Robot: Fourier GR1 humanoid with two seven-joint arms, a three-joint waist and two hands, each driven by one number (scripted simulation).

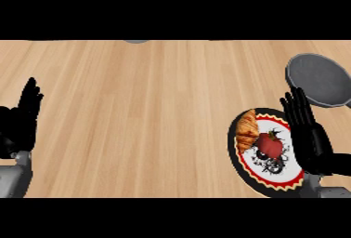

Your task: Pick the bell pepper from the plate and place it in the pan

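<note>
Nearest the view's lower edge, two grey forearms come up onto the light wooden counter (158, 116), one at each side, and each ends in a black hand. At the lower right lies one round plate with a black rim, a red-and-yellow scalloped border and a white centre with a black pattern (255, 179). It carries two things: one red bell pepper with a small green stem (270, 145), sitting about the middle of the plate, and one golden-brown croissant (247, 131), lying along the plate's left side and touching or almost touching the pepper's left edge.

Over the plate's right edge stands the right hand (308, 135), fingers straight and held together, pointing away toward the far side of the counter. It is released and holds nothing. The pepper lies just beside this hand, to its left, level with the palm; whether the hand touches the pepper cannot be told, though a thin strip of white plate appears to show between them.

Across the counter, at the far left edge, the left hand (24, 118) rests with its fingers up and straight, likewise released and holding nothing, well apart from the plate.

Farther off, beyond the right hand's fingertips, sits one round dark grey pan with a paler grey rim (319, 79), near the right edge. The pepper is on the plate, not in the pan.
</note>
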